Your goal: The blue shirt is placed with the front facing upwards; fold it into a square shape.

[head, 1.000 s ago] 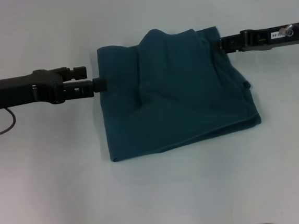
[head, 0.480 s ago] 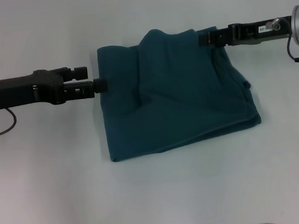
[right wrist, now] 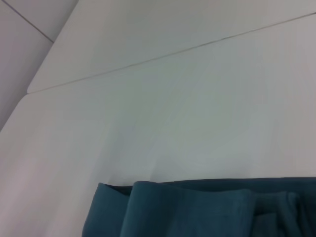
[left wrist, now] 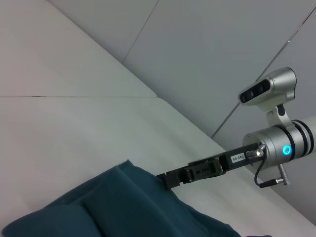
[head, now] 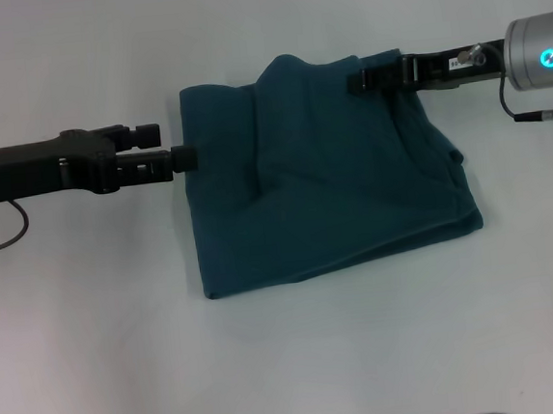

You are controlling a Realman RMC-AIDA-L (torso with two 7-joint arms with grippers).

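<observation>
Head view shows you the blue shirt (head: 322, 174) lying near the centre of the white tabletop (head: 290, 361), already folded into a rough, lumpy rectangle with only plain teal showing. Its 12 o'clock edge is bunched into a raised hump, and the 3 o'clock side flares out in loose layers.

Your left gripper (head: 183, 158) sits at the shirt's 9 o'clock edge, its tip hovering above the cloth there, and it has not moved over the last second. Its jaws are parted, not pinching the edge.

Your right gripper (head: 358, 83) is the one that has changed: a second ago it was at the shirt's 2 o'clock corner, and it has since slid toward 9 o'clock along the far edge, so it now reaches over the hump at about 1 o'clock. The left wrist view shows it (left wrist: 173, 180) meeting the raised fold, but the jaws' opening is hidden, so you cannot say if they grip fabric.

Judging from this, you are in the tidying stage: the right arm is likely working at the bunched edge to square the shape.
</observation>
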